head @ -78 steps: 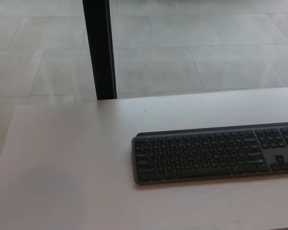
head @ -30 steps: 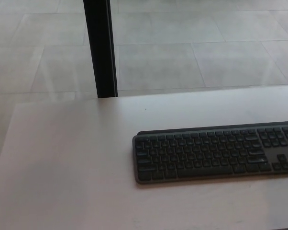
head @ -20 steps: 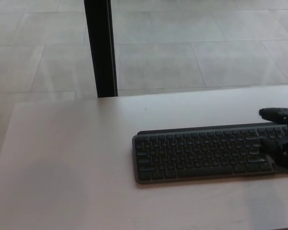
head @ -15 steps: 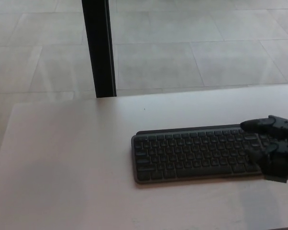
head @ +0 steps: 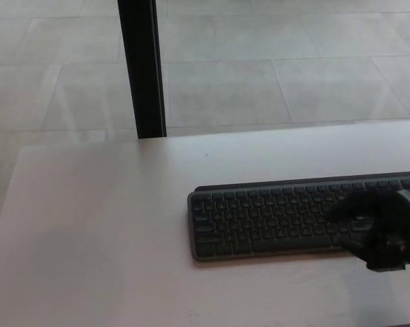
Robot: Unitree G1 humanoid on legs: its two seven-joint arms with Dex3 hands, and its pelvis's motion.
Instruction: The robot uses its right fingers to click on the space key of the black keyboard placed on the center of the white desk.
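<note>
Since half a second ago the right hand [head: 385, 235] has slid leftward over the black keyboard [head: 287, 221], now covering its right-hand keys and front edge; nothing else has shifted. That keyboard lies flat on the white surface [head: 103, 225], its left end near the middle of the view and its right end running out of frame; the space key [head: 287, 246] sits in the front row, a long bar left of the hand and not yet touched, as far as the blur allows. Step in hand looks like the approach; the next move calls for carrying the hand further left along the front row, then a short downward press with one fingertip. Whether the fingers are spread or curled I cannot tell (the hand is a dark smear here). No left hand shows. Beyond the surface stands a black post [head: 142, 68] against a grey tiled floor [head: 273, 68].
</note>
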